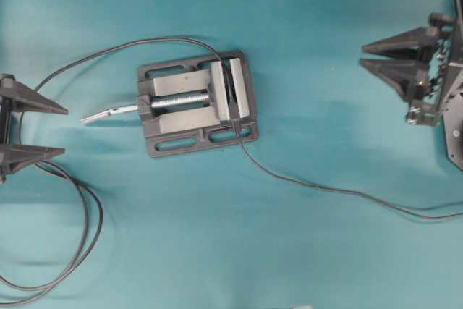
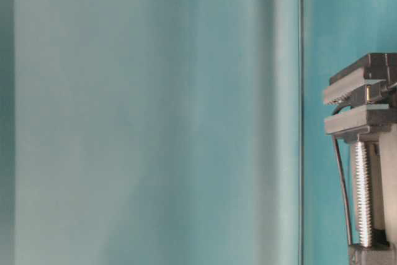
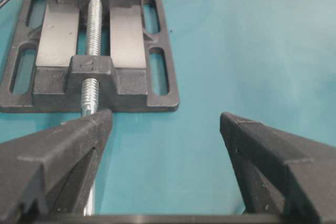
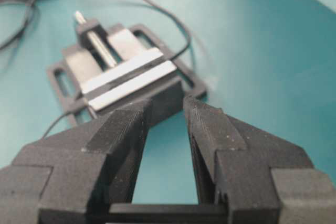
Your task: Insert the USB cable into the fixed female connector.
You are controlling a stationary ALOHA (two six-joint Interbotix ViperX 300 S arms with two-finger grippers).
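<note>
You are looking at what reads as the end of the insertion step. The USB cable (image 1: 325, 187) is running from the right edge of the surface (image 1: 325, 265) up to the near side of the vise (image 1: 181, 117), and its plug end is sitting right at the vise jaws, where the fixed female connector (image 2: 371, 94) is being clamped. Whether the plug is fully seated you cannot tell from these views.

Your right end effector (image 1: 362, 56) is hanging well apart from the vise with its jaws partly open and holding nothing. Your left end effector (image 1: 65, 132) is resting spread wide, also gripping nothing, just off the tip of the screw handle (image 1: 108, 113).

If the seating is doubtful, the next move is calling for a grip on the cable close behind the plug and a straight push along the socket.

Open room is lying to the right of the vise; the looping black cable (image 1: 87, 215) is crowding the lower left.
</note>
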